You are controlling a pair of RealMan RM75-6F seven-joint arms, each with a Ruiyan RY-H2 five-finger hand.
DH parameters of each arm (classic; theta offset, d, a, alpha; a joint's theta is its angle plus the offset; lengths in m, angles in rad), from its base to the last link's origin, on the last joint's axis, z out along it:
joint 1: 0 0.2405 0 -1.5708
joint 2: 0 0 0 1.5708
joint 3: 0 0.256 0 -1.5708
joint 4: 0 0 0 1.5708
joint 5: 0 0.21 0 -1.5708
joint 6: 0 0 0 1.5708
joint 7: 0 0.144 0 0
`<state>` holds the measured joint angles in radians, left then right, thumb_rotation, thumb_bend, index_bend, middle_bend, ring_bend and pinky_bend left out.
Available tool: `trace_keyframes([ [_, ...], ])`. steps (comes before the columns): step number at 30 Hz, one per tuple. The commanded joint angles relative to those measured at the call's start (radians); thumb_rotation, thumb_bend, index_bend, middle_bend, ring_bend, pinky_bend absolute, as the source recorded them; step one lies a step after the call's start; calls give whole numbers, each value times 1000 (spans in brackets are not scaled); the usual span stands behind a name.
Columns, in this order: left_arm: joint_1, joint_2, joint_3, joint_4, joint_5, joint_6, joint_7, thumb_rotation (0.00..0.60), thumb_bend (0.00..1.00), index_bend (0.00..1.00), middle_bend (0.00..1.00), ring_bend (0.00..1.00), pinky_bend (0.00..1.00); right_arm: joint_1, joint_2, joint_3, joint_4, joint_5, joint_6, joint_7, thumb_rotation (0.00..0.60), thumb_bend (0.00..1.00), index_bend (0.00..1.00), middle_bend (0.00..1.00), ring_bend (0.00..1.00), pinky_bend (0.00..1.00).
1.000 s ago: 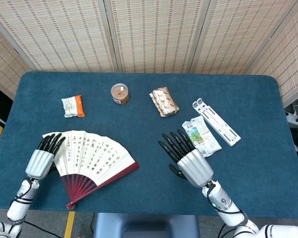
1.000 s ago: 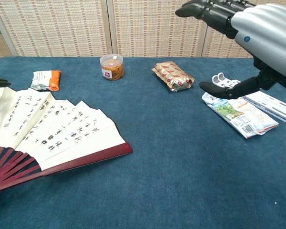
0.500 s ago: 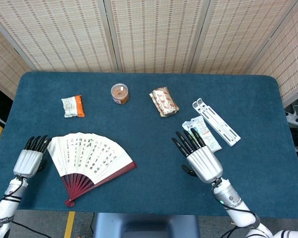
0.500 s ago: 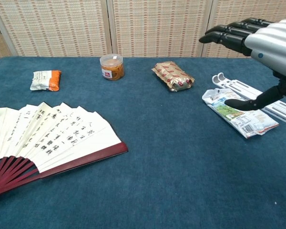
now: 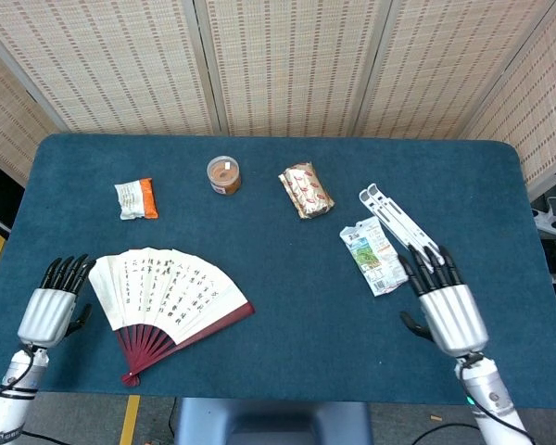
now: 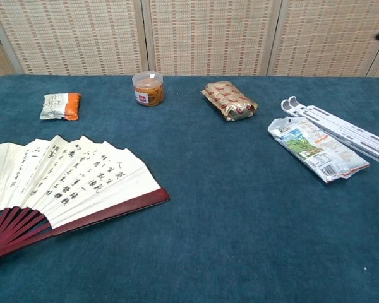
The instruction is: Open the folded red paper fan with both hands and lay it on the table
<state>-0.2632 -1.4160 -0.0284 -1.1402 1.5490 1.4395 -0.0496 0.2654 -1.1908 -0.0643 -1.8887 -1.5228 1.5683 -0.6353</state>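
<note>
The red paper fan (image 5: 167, 301) is spread wide open and is laid flat on the blue surface (image 5: 287, 269), in the lower left of the head view. Its white paper with black writing is fanned out toward the upper right, and its dark red ribs are gathered at the bottom near the front edge. In the chest view the fan (image 6: 69, 189) is seen at the lower left, cut off by the left edge of the frame.

The left hand (image 5: 48, 306) is seen at the far lower left of the head view, just beside the fan's left edge and apart from it. Its black fingers (image 5: 63, 271) are held straight, side by side, and nothing is held in them. The right hand (image 5: 449, 311) is seen at the lower right, well apart from the fan. Its fingers (image 5: 428, 267) are straight and a little spread, with nothing held; the tips are seen over the near end of a white plastic rack (image 5: 400, 225), but it is not touched.

A crinkled white and green packet (image 5: 372, 260) is laid just left of the rack. Toward the top of the surface an orange and white packet (image 5: 135, 197), a small round tub (image 5: 223, 174) and a red and gold packet (image 5: 306, 189) are set in a row
</note>
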Motion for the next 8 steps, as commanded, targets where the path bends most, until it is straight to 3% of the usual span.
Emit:
trace_keyframes([
  [1, 88, 119, 23, -229, 133, 223, -141, 600, 404, 0, 0, 0, 43, -151, 47, -60, 48, 15, 142, 123, 449, 188, 0, 0, 0, 0],
  [4, 88, 157, 41, -307, 101, 151, -54, 600, 404, 0, 0, 0, 41, -209, 73, -59, 92, 57, 168, 273, 451, 188, 0, 0, 0, 0],
  [8, 84, 160, 27, -320, 80, 129, 26, 600, 403, 0, 0, 0, 41, -224, 118, -22, 99, 69, 180, 355, 452, 188, 0, 0, 0, 0],
])
